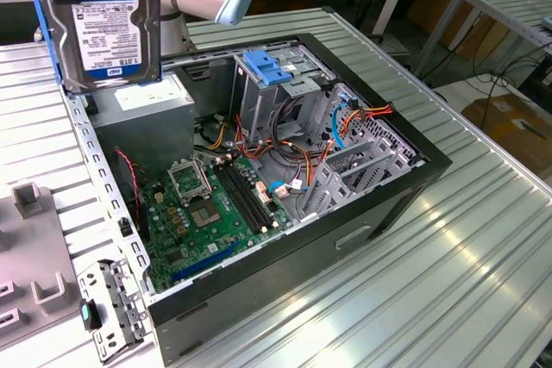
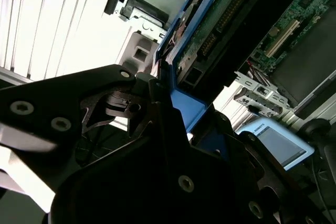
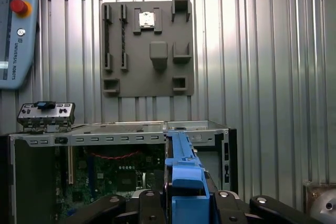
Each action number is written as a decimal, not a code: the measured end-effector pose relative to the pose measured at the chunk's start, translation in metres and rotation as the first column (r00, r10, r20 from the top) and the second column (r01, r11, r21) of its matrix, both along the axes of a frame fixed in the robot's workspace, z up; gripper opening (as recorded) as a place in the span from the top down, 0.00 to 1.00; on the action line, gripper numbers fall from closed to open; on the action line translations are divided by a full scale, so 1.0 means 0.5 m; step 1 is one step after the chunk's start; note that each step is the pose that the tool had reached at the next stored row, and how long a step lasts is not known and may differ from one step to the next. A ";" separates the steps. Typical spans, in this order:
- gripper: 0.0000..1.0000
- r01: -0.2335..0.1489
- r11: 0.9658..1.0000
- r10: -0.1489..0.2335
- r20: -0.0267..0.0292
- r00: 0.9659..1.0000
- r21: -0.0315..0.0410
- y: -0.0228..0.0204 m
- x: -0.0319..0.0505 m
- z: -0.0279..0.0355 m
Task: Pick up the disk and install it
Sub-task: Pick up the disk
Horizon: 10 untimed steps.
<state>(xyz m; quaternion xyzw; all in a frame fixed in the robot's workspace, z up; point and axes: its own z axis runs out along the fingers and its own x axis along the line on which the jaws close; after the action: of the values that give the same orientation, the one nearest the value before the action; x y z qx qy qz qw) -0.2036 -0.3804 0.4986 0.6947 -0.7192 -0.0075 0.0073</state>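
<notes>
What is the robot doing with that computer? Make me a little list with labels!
Holding: the gripper is shut on the disk, at its blue rail.
Disk position: up in the air, not touching the open computer case, label facing the exterior camera.
Inside the case: green motherboard, grey power-supply box, metal cage with a blue latch.
Installed: not yet; the disk is outside the cage.
Nearby: grey holder tray on the ribbed metal table.
</notes>
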 end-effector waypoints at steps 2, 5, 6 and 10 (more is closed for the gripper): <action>0.63 0.000 1.000 0.000 0.000 1.000 0.000 0.0001 0.015 0.000; 0.63 0.000 1.000 0.000 0.000 1.000 0.000 0.0000 0.041 -0.001; 0.63 0.000 1.000 0.000 0.000 1.000 0.000 0.0001 0.048 -0.001; 0.63 0.001 1.000 -0.001 0.000 1.000 0.000 0.0000 0.071 -0.001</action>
<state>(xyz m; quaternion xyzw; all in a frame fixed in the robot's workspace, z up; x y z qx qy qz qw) -0.1679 -0.3804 0.4980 0.6945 -0.7195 -0.0075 0.0073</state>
